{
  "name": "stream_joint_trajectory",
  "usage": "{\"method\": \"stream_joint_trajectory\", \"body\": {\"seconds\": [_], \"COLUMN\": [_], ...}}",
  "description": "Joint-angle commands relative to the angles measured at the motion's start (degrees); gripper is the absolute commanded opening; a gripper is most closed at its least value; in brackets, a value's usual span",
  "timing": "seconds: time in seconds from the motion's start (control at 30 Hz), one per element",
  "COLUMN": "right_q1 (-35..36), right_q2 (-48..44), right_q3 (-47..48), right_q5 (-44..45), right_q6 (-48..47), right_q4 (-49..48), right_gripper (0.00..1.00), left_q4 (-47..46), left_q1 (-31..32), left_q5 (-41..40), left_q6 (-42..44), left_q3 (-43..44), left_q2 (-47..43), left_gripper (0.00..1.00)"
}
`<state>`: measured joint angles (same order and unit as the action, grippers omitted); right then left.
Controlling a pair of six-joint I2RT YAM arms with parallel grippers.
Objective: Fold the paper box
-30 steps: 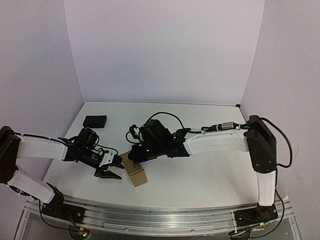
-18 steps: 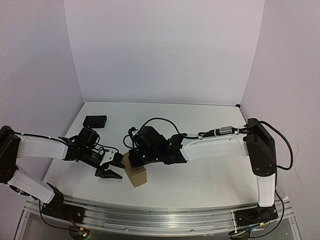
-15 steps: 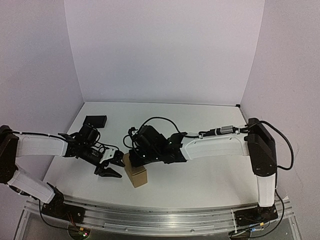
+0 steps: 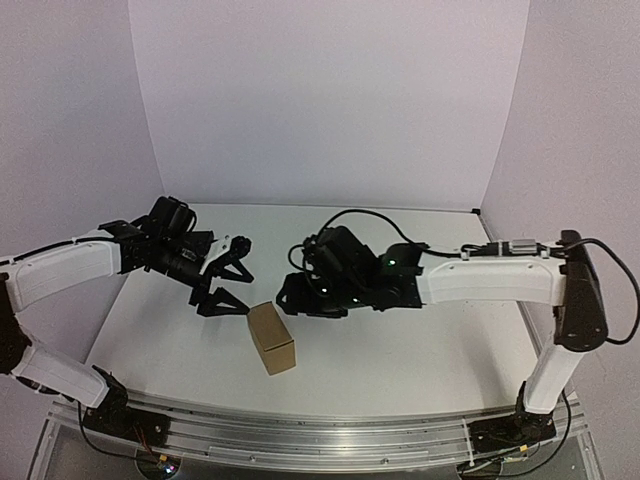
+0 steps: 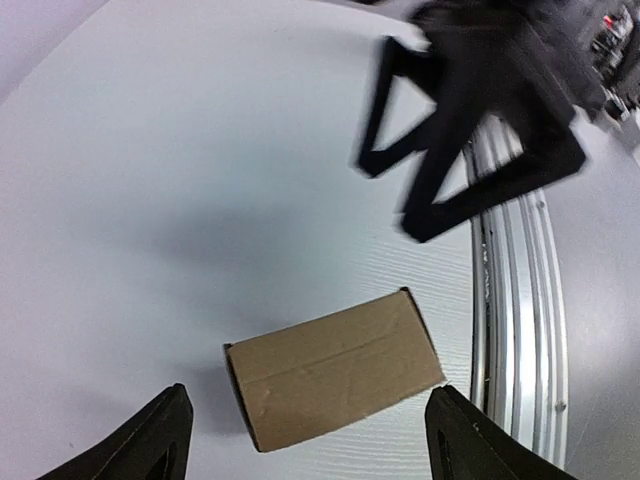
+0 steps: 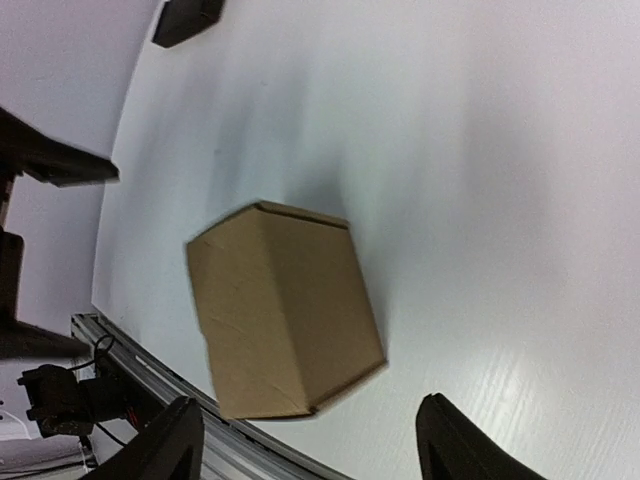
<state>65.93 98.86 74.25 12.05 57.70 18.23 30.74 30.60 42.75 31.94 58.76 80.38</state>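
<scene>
My left gripper (image 4: 228,282) has sprung wide open and come up and away toward the far left. Its fingers are spread with nothing between them, and in its wrist view the paper box (image 4: 271,338) lies below, clear of both tips. My right gripper (image 4: 292,298) has done the same. A second ago it was pinched shut down on the far top of the box. Now its jaws stand well apart and it hangs just beyond the box on the far right side, not touching it. The left wrist view shows it only as a blur, though its two fingers are plainly splayed.

The box sits alone on the table (image 4: 430,350), left of centre and close to the near edge, just short of the metal rail (image 4: 330,435). It is a closed, squarish brown shape with a seam across one face. I can see no flap standing loose in any view. It has barely shifted since I let go, though it seems to have turned a little. The small black block (image 6: 185,18) is well off at the far left.

With both grippers off and the box keeping its shape, I judge the folding to be done, or very nearly. What remains is to check that the last flap stays tucked, which I cannot confirm from these angles.
</scene>
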Motion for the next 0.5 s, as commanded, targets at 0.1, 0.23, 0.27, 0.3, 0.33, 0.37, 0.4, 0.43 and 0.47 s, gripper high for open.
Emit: {"method": "stream_joint_trajectory", "body": {"seconds": [0.1, 0.23, 0.27, 0.3, 0.33, 0.37, 0.4, 0.43, 0.47], "right_q1": [2.8, 2.8, 2.8, 2.8, 2.8, 2.7, 2.7, 2.7, 2.6], "right_q2": [2.0, 3.9, 4.6, 5.2, 5.6, 6.0, 6.2, 6.4, 6.5], "right_q3": [-6.5, -9.7, -9.6, -9.6, -9.5, -9.4, -9.5, -9.8, -10.2], "right_q5": [-7.0, -7.5, -7.2, -6.9, -6.7, -6.4, -6.3, -6.3, -6.3], "right_q6": [22.2, 23.9, 23.2, 22.6, 22.2, 21.8, 21.7, 21.7, 21.8], "right_q4": [-5.9, -15.9, -17.2, -18.9, -20.2, -20.9, -21.6, -22.5, -23.5], "right_gripper": [0.82, 0.82, 0.82, 0.82, 0.82, 0.82, 0.82, 0.81, 0.81], "left_q4": [5.6, 4.0, 3.4, 2.2, 0.8, -0.7, -2.4, -3.2, -3.8], "left_q1": [-0.3, -0.4, -0.4, -0.4, -0.4, -0.4, -0.4, -0.4, -0.4], "left_q5": [-2.7, -1.4, -0.8, 0.4, 1.4, 2.4, 3.3, 3.3, 3.0], "left_q6": [-19.2, -19.0, -19.3, -19.5, -19.7, -19.9, -20.2, -20.3, -20.4], "left_q3": [5.1, 5.3, 5.1, 4.7, 4.1, 3.2, 2.5, 2.1, 1.9], "left_q2": [8.6, 11.7, 12.4, 12.7, 12.8, 12.6, 12.6, 12.7, 13.0], "left_gripper": [0.90, 0.84, 0.82, 0.80, 0.78, 0.76, 0.75, 0.73, 0.71]}}
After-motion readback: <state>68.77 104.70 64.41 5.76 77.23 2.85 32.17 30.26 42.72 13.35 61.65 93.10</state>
